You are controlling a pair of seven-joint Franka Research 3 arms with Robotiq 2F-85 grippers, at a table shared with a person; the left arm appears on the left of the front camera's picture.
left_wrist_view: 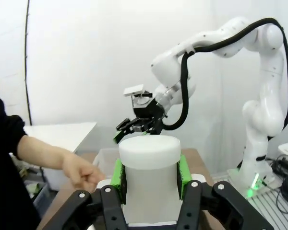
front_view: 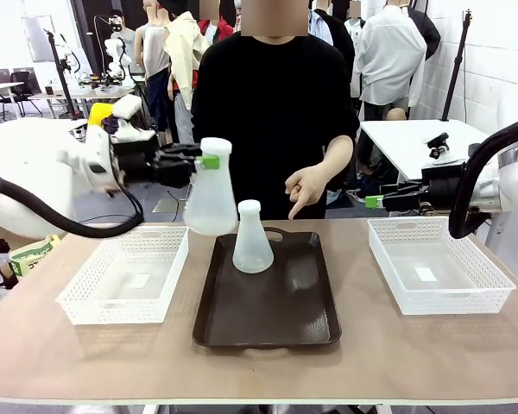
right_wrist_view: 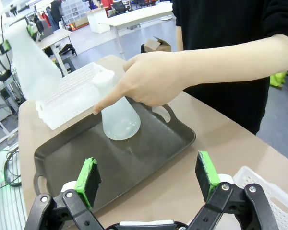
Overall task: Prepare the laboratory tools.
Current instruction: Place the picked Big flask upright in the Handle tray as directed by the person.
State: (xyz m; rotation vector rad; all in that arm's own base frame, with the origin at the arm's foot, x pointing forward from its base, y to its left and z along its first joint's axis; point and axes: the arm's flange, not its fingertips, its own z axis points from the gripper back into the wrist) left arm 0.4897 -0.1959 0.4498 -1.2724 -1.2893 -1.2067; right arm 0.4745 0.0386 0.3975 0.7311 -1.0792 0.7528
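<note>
One frosted conical flask point(front_view: 211, 194) hangs in the air above the gap between the left basket and the tray, held by its neck point(left_wrist_view: 150, 184) in my left gripper point(front_view: 207, 161), which is shut on it. A second flask point(front_view: 252, 239) stands upright on the dark tray point(front_view: 268, 315), seen also as the flask point(right_wrist_view: 118, 115) in the right wrist view. The person's hand point(front_view: 306, 190) points down to the right of it. My right gripper point(front_view: 373, 202) hovers open over the right basket's far edge, its green pads point(right_wrist_view: 208, 172) wide apart and holding nothing.
A white mesh basket point(front_view: 125, 285) lies left of the tray and another basket point(front_view: 439, 280) lies right of it. The person stands at the table's far side. My right arm point(left_wrist_view: 216, 57) shows across the table in the left wrist view.
</note>
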